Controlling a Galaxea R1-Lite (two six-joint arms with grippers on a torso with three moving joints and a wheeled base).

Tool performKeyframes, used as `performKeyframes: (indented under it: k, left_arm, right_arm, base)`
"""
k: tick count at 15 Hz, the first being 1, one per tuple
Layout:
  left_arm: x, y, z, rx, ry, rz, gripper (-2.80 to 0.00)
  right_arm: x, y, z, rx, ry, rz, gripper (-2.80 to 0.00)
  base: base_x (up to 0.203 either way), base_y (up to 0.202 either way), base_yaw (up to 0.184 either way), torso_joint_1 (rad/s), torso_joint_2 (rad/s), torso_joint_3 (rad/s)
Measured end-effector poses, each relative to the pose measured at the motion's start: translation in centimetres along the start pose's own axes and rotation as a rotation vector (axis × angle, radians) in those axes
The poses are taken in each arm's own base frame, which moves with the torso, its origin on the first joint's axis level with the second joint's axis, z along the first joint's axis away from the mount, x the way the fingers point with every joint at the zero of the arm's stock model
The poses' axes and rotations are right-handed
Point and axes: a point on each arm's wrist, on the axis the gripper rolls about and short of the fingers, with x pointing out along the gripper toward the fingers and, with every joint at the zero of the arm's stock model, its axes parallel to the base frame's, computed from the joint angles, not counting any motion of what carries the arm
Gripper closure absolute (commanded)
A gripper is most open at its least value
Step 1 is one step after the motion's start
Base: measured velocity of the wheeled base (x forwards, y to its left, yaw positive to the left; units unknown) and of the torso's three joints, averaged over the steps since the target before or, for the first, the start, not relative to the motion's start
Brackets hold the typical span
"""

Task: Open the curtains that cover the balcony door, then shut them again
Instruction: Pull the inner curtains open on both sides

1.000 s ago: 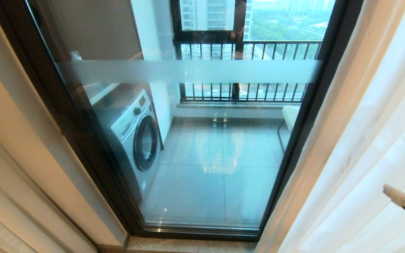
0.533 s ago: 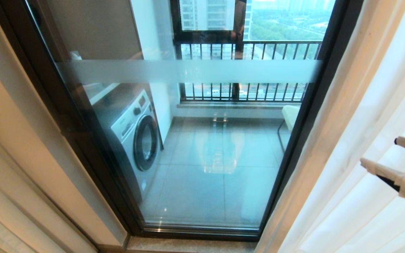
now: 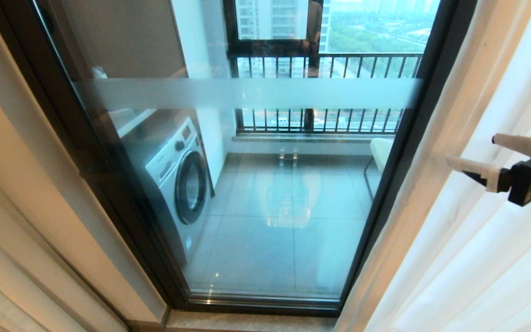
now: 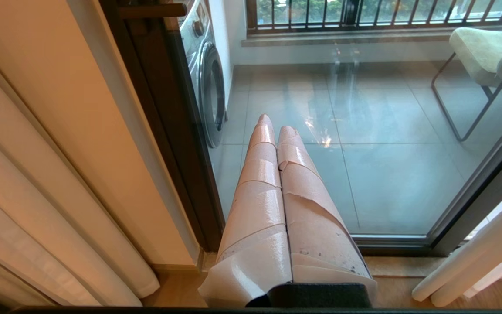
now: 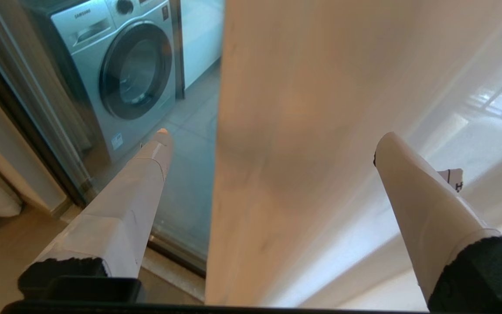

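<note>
Two panels of the curtains (image 3: 477,221) hang bunched at the left and right edges of the head frame, with the glass of the balcony door (image 3: 256,193) fully uncovered across the centre. Judgement: opening looks done; the step in hand is the reach for the closing pull.

Right gripper (image 3: 489,154) sits at the right of the head frame, about mid-height, tips pointing toward frame left at the curtain's beige hem. Its jaws are spread wide, nothing between them in contact. In the right wrist view the hem fold (image 5: 277,152) lies between the two fingers (image 5: 146,174), apparently not touching either.

Next move, as judged: advance until the hem is well inside the jaws, close on it, then draw it toward frame left across the glass.

Left gripper (image 4: 277,131) is parked low, pointing at the door's lower glass, fingers pressed together and empty.
</note>
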Motion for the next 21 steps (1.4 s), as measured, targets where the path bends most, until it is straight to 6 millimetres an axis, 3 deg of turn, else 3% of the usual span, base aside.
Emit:
performKeyframes:
  k: [8,21]
  left_arm:
    - [0.0,0.0,0.0,0.000,0.000,0.000,0.00]
    - [0.0,0.0,0.0,0.000,0.000,0.000,0.00]
  right_arm:
    - [5.3,-1.8,1.5,0.001,-0.039,0.000,-2.80]
    - [11.3,-3.7,2.3,0.004,-0.142,-0.016,-2.80]
  base:
    - [0.000,0.000,0.000,0.000,0.00,0.000]
    - [0.000,0.000,0.000,0.000,0.00,0.000]
